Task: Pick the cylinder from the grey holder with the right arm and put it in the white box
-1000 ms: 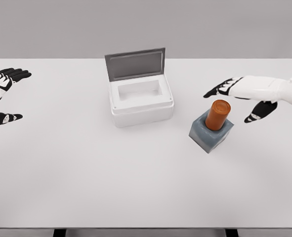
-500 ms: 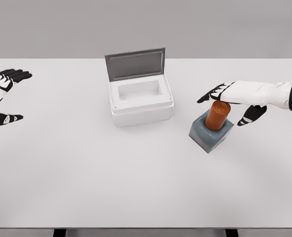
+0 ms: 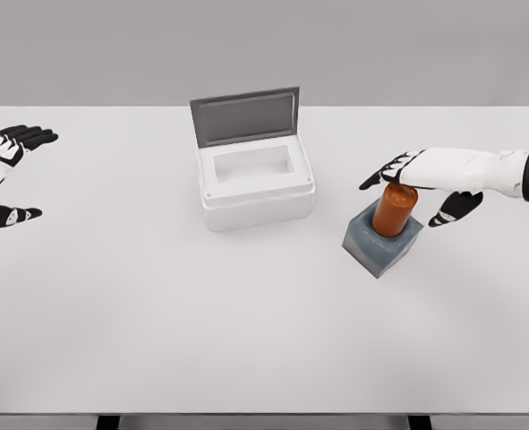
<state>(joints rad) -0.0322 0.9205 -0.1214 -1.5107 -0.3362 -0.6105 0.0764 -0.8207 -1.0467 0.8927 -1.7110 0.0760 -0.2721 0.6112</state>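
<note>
**Right hand over the cylinder**

I see the cylinder (image 3: 395,210) upright in the holder (image 3: 381,240), right of the box (image 3: 256,185), whose lid stands open. My right hand (image 3: 425,179) hovers just above its top, fingers spread, gripping nothing. My left hand (image 3: 2,175) rests spread at the table's (image 3: 246,322) left edge.

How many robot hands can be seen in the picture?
2. The left hand is at the table's left edge, fingers open. The right hand is over the orange cylinder in the grey holder.
</note>
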